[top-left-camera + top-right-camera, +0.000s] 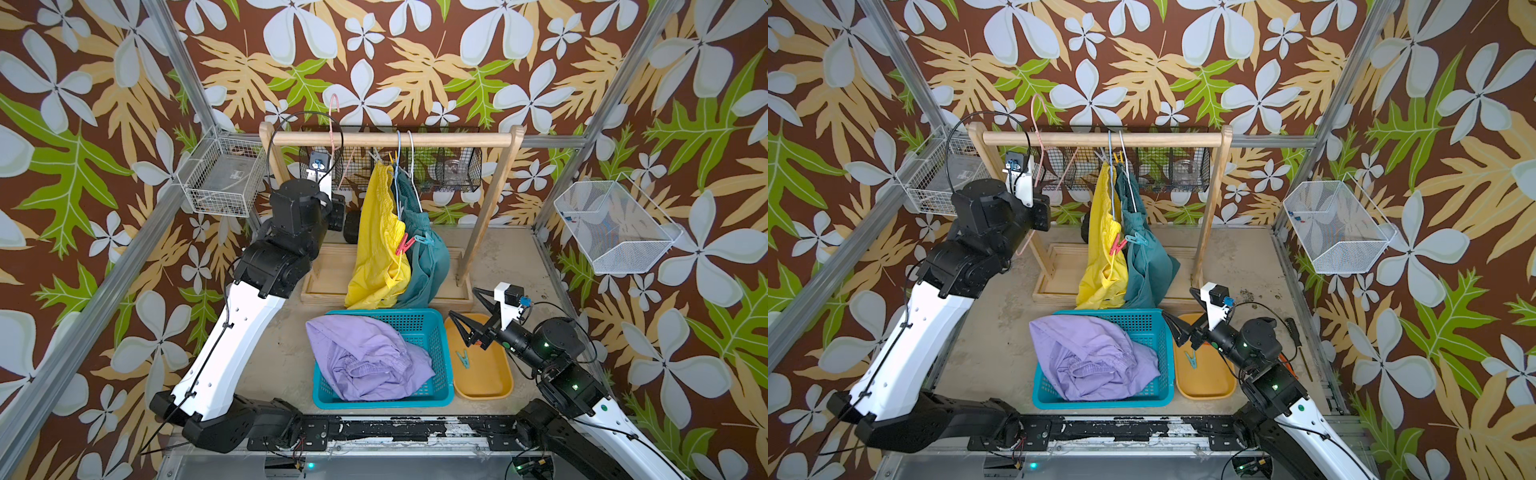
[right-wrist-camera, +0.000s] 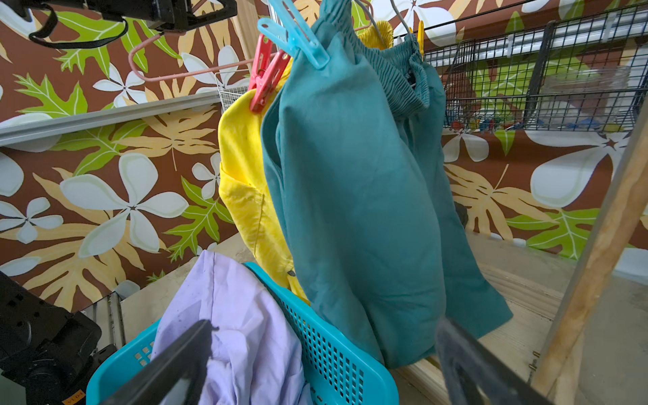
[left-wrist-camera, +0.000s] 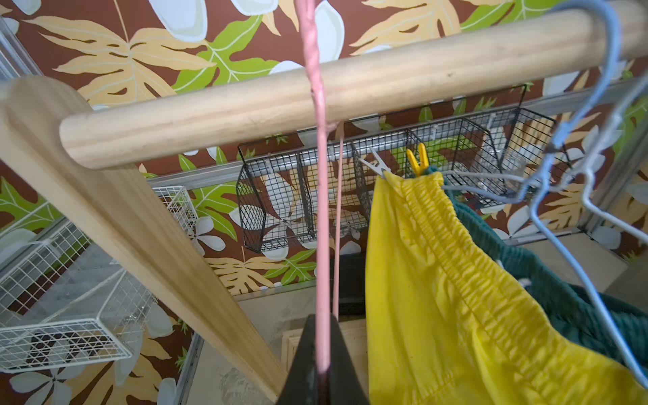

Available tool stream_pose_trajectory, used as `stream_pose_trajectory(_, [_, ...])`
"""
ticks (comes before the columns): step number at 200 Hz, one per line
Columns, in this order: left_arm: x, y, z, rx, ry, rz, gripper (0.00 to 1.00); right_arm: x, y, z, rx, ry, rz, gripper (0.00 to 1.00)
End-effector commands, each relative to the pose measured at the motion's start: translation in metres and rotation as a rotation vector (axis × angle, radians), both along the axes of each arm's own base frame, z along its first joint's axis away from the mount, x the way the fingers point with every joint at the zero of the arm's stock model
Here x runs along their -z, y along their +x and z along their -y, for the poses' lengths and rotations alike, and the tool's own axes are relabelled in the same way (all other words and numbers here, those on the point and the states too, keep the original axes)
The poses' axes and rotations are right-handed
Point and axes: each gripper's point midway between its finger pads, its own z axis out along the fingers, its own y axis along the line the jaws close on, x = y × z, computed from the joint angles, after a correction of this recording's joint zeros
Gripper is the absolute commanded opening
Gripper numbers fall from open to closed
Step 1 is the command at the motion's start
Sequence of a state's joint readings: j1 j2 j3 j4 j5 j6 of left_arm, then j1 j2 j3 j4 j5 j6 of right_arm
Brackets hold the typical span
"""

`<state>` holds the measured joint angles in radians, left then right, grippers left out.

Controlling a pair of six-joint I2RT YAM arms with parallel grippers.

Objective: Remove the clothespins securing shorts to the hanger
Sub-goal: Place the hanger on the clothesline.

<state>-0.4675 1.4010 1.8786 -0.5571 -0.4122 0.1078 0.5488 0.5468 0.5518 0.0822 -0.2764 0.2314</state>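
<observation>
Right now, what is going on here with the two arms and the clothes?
The left jaws are shut on the empty pink hanger at the wooden rail. The lilac shorts lie in the blue basket. The right jaws stand open above the yellow tray, where one teal clothespin lies. Yellow shorts and teal shorts hang pinned on the rail.

My left arm (image 1: pixel 232 345) stretches from 7 o'clock up toward 11, its left gripper (image 3: pixel 322 336) pinched tight on the pink hanger (image 3: pixel 321 210). My right arm (image 1: pixel 582 382) sits low at 4 o'clock, right gripper (image 1: pixel 462 302) spread wide and empty, aimed at 10 o'clock.
</observation>
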Motion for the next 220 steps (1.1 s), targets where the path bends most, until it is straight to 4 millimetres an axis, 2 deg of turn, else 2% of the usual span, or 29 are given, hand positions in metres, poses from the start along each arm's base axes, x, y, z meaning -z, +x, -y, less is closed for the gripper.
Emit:
stream_pose_trajectory(1, [-0.006,0.014,0.002,0.010,0.001,0.012,0.00,-0.003,0.003,0.001,0.016,-0.002,0.011,1.00])
stream_pose_trajectory(27, [0.003,0.031,-0.003,-0.015,0.015,-0.012,0.00,-0.002,0.004,0.002,0.026,-0.009,0.011,1.00])
stream_pose_trajectory(61, [0.031,0.042,-0.008,-0.046,0.020,-0.064,0.00,-0.001,0.007,0.002,0.033,-0.021,0.008,1.00])
stream_pose_trajectory(139, [0.081,0.027,-0.022,-0.095,-0.014,-0.103,0.00,0.003,0.009,0.002,0.038,-0.036,-0.008,1.00])
stream_pose_trajectory(144, [0.083,0.026,-0.024,-0.099,-0.019,-0.099,0.11,0.002,0.009,0.003,0.042,-0.035,-0.007,1.00])
stream_pose_trajectory(157, [0.082,0.021,-0.024,-0.093,-0.027,-0.094,0.49,0.002,0.008,0.005,0.051,-0.033,-0.005,1.00])
stream_pose_trajectory(166, [0.079,0.018,-0.024,-0.087,-0.040,-0.087,0.80,0.002,0.008,0.006,0.056,-0.034,-0.006,1.00])
stream_pose_trajectory(174, [0.075,0.014,-0.025,-0.083,-0.054,-0.075,0.98,0.002,0.007,0.007,0.057,-0.036,-0.009,1.00])
stream_pose_trajectory(220, [0.049,-0.019,-0.039,-0.083,-0.124,0.038,1.00,0.007,0.006,0.009,0.064,-0.047,-0.030,1.00])
